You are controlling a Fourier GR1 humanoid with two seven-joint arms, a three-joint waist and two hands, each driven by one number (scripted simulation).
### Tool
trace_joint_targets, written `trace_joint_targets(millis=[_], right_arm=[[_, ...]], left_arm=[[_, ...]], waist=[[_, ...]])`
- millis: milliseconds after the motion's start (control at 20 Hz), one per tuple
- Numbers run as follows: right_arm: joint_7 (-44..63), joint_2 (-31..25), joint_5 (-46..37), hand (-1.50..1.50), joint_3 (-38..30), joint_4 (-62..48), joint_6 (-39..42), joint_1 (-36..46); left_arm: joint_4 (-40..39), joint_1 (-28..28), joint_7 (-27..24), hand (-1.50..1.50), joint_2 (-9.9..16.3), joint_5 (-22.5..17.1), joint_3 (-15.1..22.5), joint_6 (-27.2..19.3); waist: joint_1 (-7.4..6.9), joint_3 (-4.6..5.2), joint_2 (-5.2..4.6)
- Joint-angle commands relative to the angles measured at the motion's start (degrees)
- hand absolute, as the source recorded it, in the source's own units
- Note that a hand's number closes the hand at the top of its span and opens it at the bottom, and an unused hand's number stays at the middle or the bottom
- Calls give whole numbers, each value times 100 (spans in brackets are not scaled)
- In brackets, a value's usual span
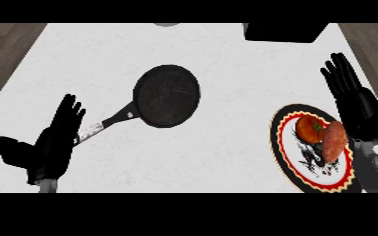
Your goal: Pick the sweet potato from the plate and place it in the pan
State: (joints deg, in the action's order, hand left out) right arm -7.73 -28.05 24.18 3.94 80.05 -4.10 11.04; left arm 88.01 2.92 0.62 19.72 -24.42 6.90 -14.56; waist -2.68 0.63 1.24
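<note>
White marbled tabletop [221,45] carries a black pan [167,96] at centre and a patterned plate [290,161] at the right. On the plate, the sweet potato [334,141] lies beside a tomato [308,127]. It looks stiff, fairly light and smooth, best grasped across its middle. Right hand [353,97] hovers just beyond it, fingers straight, holding nothing. Left hand [53,140] rests open near the pan's handle.
</note>
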Motion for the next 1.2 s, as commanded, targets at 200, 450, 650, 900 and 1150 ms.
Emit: trace_joint_targets(millis=[200,450,650,900,1150], right_arm=[[-62,-358,880,-150,-762,-489,1122,698],[-29,-726,-503,150,-1466,-1185,-1451,-151],[-1473,183,446,-150,-2107,-761,-862,-961],[-1019,-254,-149,-150,-1732,318,-609,-1705],[359,-1382,-861,-150,-1440,548,-774,-1469]], left_arm=[[-714,-547,701,0,1163,1093,-201,-387],[-803,-131,729,0,1281,1082,-181,-286],[-1026,-390,992,0,1392,1216,-147,-157],[-1148,-802,1268,0,1209,1481,-165,-101],[-1101,-926,1389,0,1300,1450,-182,60]], waist=[[302,-81,-179],[687,-74,-233],[474,-70,-118],[378,-57,-112],[293,-47,-128]])
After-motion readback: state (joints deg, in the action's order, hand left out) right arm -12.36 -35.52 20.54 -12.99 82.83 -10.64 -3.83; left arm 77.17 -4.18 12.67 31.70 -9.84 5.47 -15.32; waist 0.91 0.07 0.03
